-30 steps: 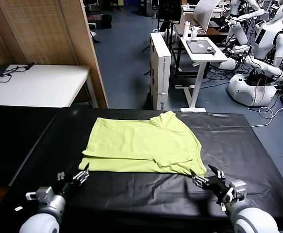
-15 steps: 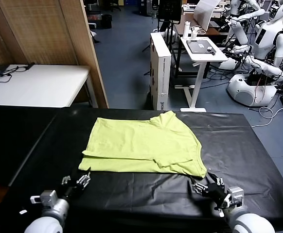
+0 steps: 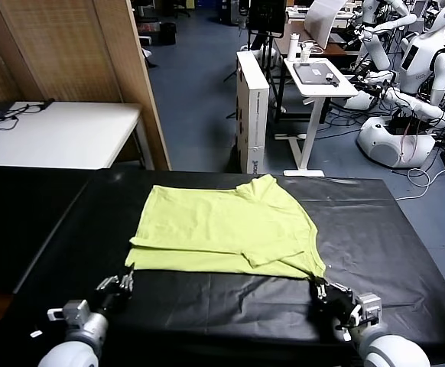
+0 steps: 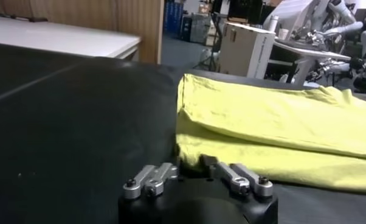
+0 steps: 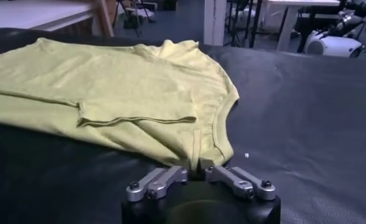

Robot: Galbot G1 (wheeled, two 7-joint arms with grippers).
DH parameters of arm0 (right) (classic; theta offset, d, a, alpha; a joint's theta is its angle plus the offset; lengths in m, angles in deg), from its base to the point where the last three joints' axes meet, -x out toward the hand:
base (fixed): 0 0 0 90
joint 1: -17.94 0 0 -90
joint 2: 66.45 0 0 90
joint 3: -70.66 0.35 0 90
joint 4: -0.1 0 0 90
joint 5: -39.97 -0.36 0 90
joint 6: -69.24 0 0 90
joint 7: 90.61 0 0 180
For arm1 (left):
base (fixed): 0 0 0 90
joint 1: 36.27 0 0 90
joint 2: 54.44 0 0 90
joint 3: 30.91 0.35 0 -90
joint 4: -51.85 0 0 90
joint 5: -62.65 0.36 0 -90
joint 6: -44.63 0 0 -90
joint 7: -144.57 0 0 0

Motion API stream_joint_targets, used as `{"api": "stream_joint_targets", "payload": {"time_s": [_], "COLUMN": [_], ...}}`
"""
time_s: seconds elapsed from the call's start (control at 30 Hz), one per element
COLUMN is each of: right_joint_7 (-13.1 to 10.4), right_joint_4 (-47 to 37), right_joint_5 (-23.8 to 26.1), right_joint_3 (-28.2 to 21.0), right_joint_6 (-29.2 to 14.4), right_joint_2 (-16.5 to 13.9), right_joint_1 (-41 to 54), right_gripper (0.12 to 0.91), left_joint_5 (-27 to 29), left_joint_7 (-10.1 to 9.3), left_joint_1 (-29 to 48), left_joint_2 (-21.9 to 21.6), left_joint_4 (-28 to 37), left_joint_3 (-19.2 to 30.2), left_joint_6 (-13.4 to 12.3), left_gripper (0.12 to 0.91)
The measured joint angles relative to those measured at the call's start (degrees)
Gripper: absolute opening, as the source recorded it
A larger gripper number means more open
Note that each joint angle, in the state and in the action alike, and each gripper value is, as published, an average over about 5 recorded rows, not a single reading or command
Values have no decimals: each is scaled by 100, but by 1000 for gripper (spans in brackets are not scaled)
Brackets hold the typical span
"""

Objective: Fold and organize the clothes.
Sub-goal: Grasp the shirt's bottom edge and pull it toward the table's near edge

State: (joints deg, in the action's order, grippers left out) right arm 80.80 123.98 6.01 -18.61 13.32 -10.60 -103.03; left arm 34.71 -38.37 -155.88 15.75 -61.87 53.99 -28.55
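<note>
My left tool (image 3: 123,281) pinched shut at near-left corner of lime yellow-green short-sleeved cotton T-shirt (image 3: 222,229); right tool (image 3: 323,291) shut at near-right shoulder corner. Shirt lies flat mid black-covered bench (image 3: 375,229). I'd lift both corners evenly, carry fold away together. Can't confirm fabric actually caught at left; right jaws have shirt edge between them.

One lime yellow-green T-shirt (image 3: 226,232) lies on one black-covered desk (image 3: 383,229), the only garment there. Two grippers are at its near edge: the left gripper (image 3: 125,280) and the right gripper (image 3: 319,289), each with two jaws drawn together. Behind the desk stand two white tables, one on the left (image 3: 54,134) and one smaller one (image 3: 319,76), and one tall white box (image 3: 251,107).
</note>
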Motion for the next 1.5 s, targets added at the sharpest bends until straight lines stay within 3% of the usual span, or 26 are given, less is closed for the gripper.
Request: {"api": "stream_joint_targets", "payload": {"time_s": [0.37,0.9,1.0,1.3,1.4,1.5], "right_joint_7": [-352,-540,-559,-771,-813,-709], "right_joint_4": [531,1209,1286,1716,1869,1897], "right_joint_5": [-773,-625,-578,-573,-579,-598], "right_joint_3": [198,346,355,526,605,638], "right_joint_6": [732,812,812,812,812,812], "right_joint_2": [-419,-313,-300,-334,-357,-402], "right_joint_1": [-264,-1036,-1139,-1491,-1526,-1383], "right_gripper": [140,148,248,798,889,905], "left_joint_5": [206,247,239,180,187,147], "left_joint_7": [-63,-78,-90,-222,-359,-528], "left_joint_1": [-340,-1661,-1784,-1940,-1958,-1992], "left_joint_2": [-145,-397,-429,-418,-413,-424], "left_joint_4": [-310,-1096,-1144,-1284,-1343,-1438], "left_joint_3": [-61,-538,-576,-636,-675,-745], "left_joint_6": [-12,-5,-17,144,295,481], "left_gripper": [147,165,270,811,892,905]}}
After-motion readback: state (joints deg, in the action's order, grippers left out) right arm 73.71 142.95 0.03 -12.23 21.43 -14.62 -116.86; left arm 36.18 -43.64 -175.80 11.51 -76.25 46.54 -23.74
